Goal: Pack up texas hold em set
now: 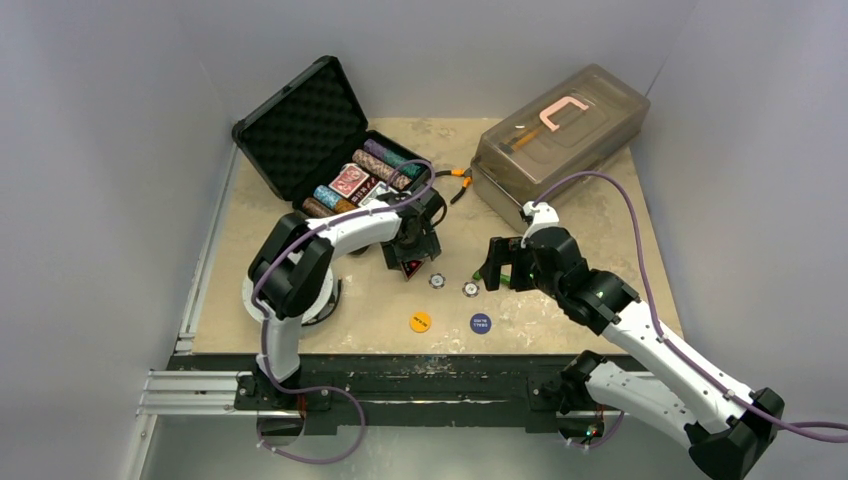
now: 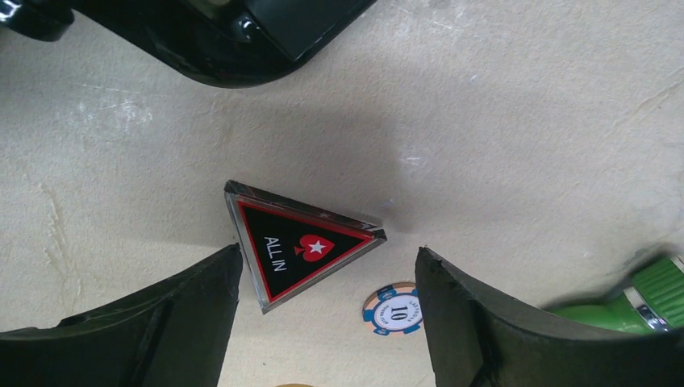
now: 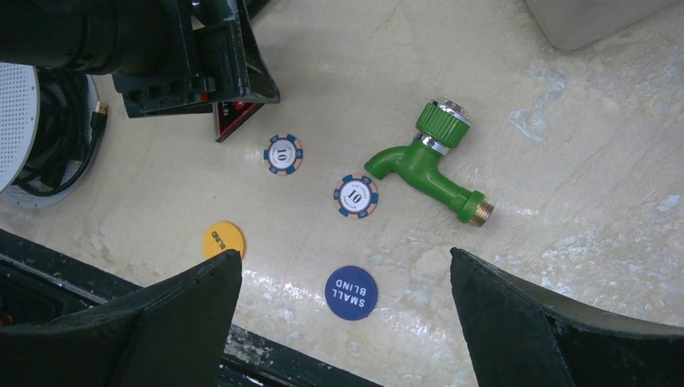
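The black hard case [image 1: 300, 125] lies open at the back left, with rows of chips and a red deck [image 1: 365, 175] in it. The dark "ALL IN" triangle marker [image 2: 298, 246] lies flat on the table; my left gripper [image 2: 329, 266] is open just above it, its jaws astride the marker's near corner. Two "10" chips [image 3: 283, 153] [image 3: 356, 196], a yellow button [image 3: 223, 239] and a blue "SMALL BLIND" button [image 3: 351, 293] lie loose. My right gripper [image 3: 347, 266] is open and empty above the green faucet.
A green toy faucet [image 3: 427, 165] lies beside the chips. A large translucent grey box [image 1: 560, 130] stands at the back right, with orange-handled pliers [image 1: 455, 180] between it and the case. The table's front edge [image 1: 440, 350] is close to the buttons.
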Tool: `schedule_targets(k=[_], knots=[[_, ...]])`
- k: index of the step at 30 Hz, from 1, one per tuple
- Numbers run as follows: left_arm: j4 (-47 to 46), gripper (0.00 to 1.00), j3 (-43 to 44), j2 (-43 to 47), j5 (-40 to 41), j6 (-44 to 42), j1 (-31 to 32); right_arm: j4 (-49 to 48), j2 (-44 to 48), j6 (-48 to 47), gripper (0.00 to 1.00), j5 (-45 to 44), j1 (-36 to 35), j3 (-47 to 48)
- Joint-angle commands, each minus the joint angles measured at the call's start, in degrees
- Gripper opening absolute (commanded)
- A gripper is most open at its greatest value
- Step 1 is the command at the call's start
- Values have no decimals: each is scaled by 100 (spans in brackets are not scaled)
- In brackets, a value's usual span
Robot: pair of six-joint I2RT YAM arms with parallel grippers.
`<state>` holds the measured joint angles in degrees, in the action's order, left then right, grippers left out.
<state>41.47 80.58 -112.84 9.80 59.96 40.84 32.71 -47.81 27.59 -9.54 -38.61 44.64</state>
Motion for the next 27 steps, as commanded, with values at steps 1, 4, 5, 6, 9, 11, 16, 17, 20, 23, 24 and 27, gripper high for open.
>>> schedule_targets(k=[1, 4, 5, 6, 9, 11, 16, 17, 20, 23, 24, 27], knots=[[356, 75, 283, -123, 294, 200, 80, -79, 95, 29, 99, -117, -15, -40], [442, 74, 320, -243, 312, 246, 91, -85, 106, 16, 99, -111, -15, -48], [451, 74, 312, -261, 314, 258, 91, -79, 114, 18, 99, -110, -9, -52], [444, 74, 303, -279, 312, 254, 91, -80, 121, 19, 99, -104, -13, -50], [348, 77, 256, -320, 302, 159, 90, -104, 136, 16, 99, -101, -15, -71], [288, 76, 244, -394, 290, 101, 91, -107, 132, 9, 99, -95, -13, -70], [317, 67, 283, -549, 256, 115, 91, -98, 131, 9, 99, -91, -15, -61], [362, 66, 298, -548, 290, 134, 91, -94, 136, 9, 99, -85, -15, -61], [505, 68, 400, -591, 417, 137, 91, -121, 132, 9, 99, -101, -15, -69], [664, 70, 539, -703, 452, 89, 91, -133, 115, 9, 99, -102, -15, -70], [673, 70, 551, -742, 445, 87, 91, -133, 114, 8, 99, -101, -15, -70], [673, 69, 535, -774, 454, 94, 93, -126, 131, 9, 99, -118, -14, -70]])
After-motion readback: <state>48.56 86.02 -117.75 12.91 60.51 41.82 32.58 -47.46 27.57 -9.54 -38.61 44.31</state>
